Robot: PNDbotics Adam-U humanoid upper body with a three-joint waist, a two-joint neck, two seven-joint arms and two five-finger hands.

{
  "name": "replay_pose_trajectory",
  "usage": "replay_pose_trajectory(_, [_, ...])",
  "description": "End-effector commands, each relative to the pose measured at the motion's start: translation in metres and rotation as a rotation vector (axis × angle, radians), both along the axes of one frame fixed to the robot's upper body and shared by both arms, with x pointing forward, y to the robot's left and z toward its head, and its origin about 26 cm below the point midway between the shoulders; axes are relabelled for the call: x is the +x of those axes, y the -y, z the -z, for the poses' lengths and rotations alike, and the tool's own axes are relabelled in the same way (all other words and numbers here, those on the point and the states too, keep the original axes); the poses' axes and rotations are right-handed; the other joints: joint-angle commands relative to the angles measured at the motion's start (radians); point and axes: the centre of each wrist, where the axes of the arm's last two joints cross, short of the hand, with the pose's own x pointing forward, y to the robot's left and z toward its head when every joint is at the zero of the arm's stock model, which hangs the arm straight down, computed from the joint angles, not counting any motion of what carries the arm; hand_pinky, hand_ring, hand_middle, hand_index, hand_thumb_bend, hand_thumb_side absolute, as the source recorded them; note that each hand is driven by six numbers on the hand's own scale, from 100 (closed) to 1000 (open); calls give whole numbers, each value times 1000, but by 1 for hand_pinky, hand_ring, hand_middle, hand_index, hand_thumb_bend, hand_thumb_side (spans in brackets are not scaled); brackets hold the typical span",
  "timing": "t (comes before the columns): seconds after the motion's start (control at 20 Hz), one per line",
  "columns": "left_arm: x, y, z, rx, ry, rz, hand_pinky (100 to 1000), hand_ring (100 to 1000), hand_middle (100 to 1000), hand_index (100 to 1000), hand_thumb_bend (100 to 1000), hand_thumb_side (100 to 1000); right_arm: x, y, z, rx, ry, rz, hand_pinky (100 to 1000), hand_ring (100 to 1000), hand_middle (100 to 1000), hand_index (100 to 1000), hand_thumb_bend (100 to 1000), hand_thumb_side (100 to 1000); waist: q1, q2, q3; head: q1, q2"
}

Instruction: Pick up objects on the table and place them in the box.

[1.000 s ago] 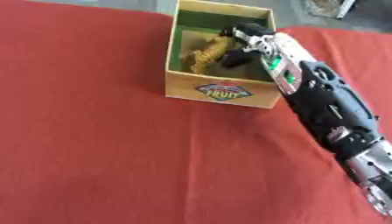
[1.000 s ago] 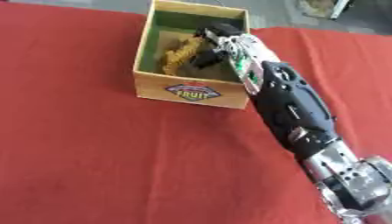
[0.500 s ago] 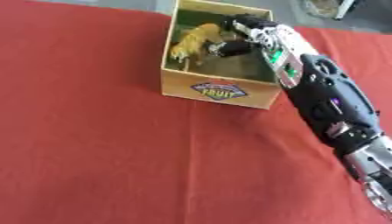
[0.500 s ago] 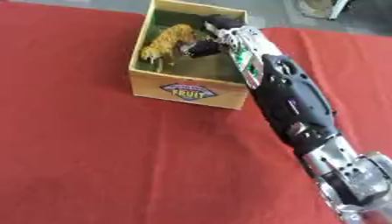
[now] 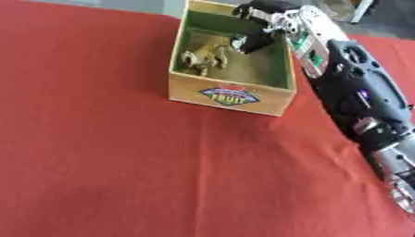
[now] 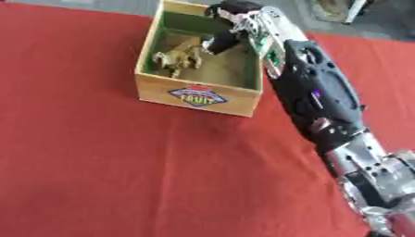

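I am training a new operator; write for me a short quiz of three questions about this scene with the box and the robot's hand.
1. True or false: the yellowish toy lies on the red tablecloth, outside the box.
2. Which hand is over the box? A) left B) right
3. Fill in: the word on the box's front label is ____.

Key:
1. False; it lies inside the box.
2. B; the right hand is over the box's far right part, fingers open, apart from the toy.
3. FRUIT.

A staged test table: plain red cloth [image 5: 122, 152] under a small wooden box [image 5: 231, 95] labelled "FRUIT".
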Motion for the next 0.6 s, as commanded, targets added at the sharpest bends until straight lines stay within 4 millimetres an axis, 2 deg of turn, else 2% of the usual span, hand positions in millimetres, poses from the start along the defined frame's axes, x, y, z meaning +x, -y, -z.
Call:
replay_pose_trajectory(0.05, [-3,-3,-6,16,20,-1,509,470,588,680,100,638,-9,8,-25,6,59,3,946,897,844,976,100,510,8,-28,-1,3,-1])
replay_pose_trajectory(0.1, [-3,-3,-5,15,19,-2,510,470,588,680,100,638,-10,7,-28,10,66,-1,940,875,813,951,100,486,10,-31,-3,6,1])
replay_pose_trajectory(0.35, [-3,-5,-3,4,12,-11,512,471,589,681,100,637,-30,8,-55,50,223,-102,938,854,800,942,100,475,23,-49,-23,29,18])
replay_pose_trajectory(0.6, [-3,-6,-3,-8,12,-21,513,472,589,681,100,635,-51,19,-62,76,340,-156,930,842,797,922,100,466,38,-66,-45,55,34])
